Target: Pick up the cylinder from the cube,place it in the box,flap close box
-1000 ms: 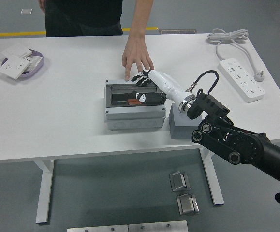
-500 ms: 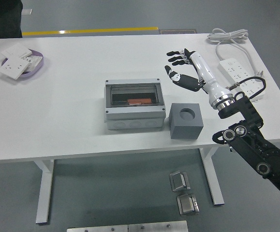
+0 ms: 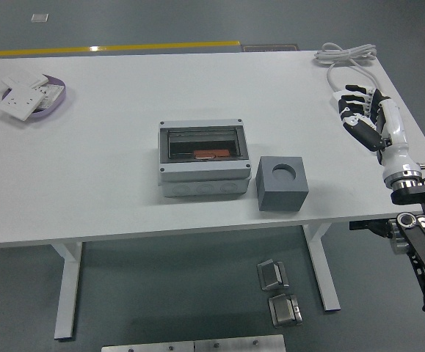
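A grey junction box (image 3: pixel 201 159) sits mid-table, its smoky clear flap down over a small orange-red cylinder (image 3: pixel 211 154) lying inside; the grey cube (image 3: pixel 281 183) just to its right shows an empty round socket. The right hand (image 3: pixel 362 114) hovers at the table's right edge over a power strip, fingers loosely spread, holding nothing. The cylinder looks light, rigid and smooth, best pinched across its sides.

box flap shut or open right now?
Shut. The box's clear flap lies flat over the window, with the orange cylinder visible beneath it.
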You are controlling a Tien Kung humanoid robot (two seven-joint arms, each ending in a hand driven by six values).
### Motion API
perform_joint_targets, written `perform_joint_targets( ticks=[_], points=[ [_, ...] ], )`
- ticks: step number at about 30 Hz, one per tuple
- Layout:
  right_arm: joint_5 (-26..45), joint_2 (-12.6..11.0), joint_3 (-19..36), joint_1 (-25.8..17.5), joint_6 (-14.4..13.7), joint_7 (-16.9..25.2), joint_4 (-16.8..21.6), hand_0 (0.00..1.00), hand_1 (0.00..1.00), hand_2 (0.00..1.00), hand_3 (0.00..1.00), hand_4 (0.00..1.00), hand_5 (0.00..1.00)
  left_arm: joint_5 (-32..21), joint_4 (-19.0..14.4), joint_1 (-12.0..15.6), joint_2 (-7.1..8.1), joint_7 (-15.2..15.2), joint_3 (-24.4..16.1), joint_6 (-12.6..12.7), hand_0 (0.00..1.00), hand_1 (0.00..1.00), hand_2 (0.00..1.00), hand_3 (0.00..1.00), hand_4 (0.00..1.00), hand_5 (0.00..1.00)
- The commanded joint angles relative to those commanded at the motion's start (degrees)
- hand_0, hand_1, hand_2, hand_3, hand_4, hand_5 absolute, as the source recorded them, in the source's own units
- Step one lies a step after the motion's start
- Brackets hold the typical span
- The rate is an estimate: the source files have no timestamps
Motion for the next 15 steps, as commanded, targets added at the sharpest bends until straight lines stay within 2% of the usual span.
perform_joint_targets(
  ticks=[1, 2, 15],
  points=[
    [0.04, 0.06, 0.19, -0.02, 0.02, 0.01, 0.0, 0.675, 0.689, 0.718, 0.708, 0.681, 0.265, 0.01, 0.0, 0.02, 0.11, -0.03, 0.06, -0.02, 0.597, 0.621, 0.571, 0.606, 0.667, 0.311],
    [0.04, 0.06, 0.27, -0.01, 0.01, 0.02, -0.01, 0.66, 0.694, 0.753, 0.781, 0.797, 0.196, 0.05, 0.0, 0.04, 0.2, -0.05, 0.08, -0.05, 0.597, 0.621, 0.57, 0.606, 0.665, 0.307],
    [1.66, -0.25, 1.6, -1.26, -1.14, 1.8, 0.69, 0.645, 0.709, 0.771, 0.813, 0.811, 0.168, 1.05, 0.0, 0.04, 0.89, -0.38, 0.64, -0.58, 0.597, 0.621, 0.57, 0.605, 0.662, 0.298]
  ],
)
